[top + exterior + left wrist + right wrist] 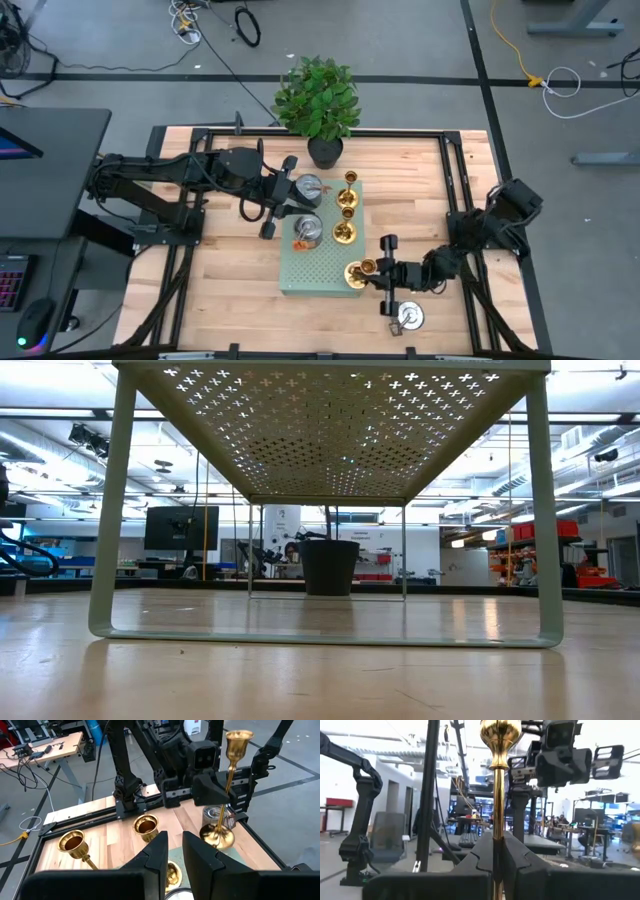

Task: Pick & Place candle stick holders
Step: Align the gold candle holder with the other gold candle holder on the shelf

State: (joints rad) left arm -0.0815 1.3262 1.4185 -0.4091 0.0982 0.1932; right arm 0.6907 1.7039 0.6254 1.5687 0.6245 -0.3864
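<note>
The right gripper [373,268] was clamped on a gold candle stick holder [355,272] at the green board's [300,272] corner — placement in hand. Release next. The left gripper [283,196], fingers parted, hovered over a silver holder [307,187].

Crowded board [318,268]; bare table [225,290] left.

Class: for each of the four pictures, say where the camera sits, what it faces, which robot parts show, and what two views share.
High: above, facing down on the table; left hand and right hand show.
Low: tabletop level, under the green board, facing the plant pot; no robot.
Left wrist: faces right hand; own hand shows.
Right wrist: faces left hand; own hand grips gold holder.
Shared: both wrist views show that holder.
</note>
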